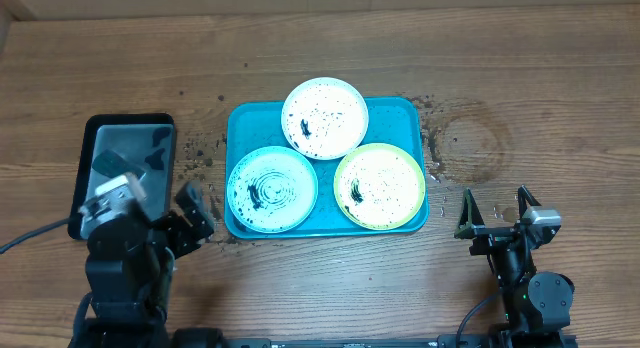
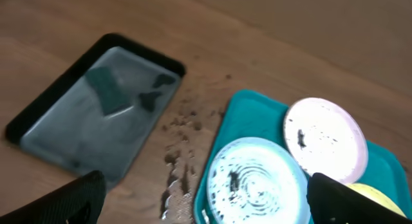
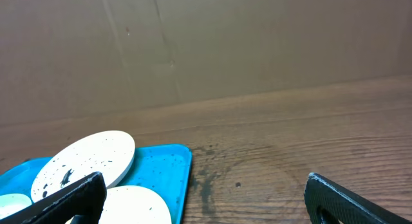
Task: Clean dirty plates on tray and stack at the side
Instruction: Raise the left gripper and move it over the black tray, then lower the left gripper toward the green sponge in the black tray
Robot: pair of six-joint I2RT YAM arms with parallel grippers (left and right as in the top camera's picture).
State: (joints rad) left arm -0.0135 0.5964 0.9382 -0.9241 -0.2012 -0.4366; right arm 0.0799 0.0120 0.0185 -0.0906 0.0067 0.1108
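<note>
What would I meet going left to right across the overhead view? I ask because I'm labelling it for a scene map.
black-rimmed grey tray → left gripper → teal-rimmed plate → white-rimmed plate → green-rimmed plate → right gripper

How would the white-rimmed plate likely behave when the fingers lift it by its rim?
The white-rimmed plate looks rigid and thin, so it is probably light and stiff. Its smooth surface may be slippery. In the right wrist view it looks tilted, so a push could slide it.
</note>
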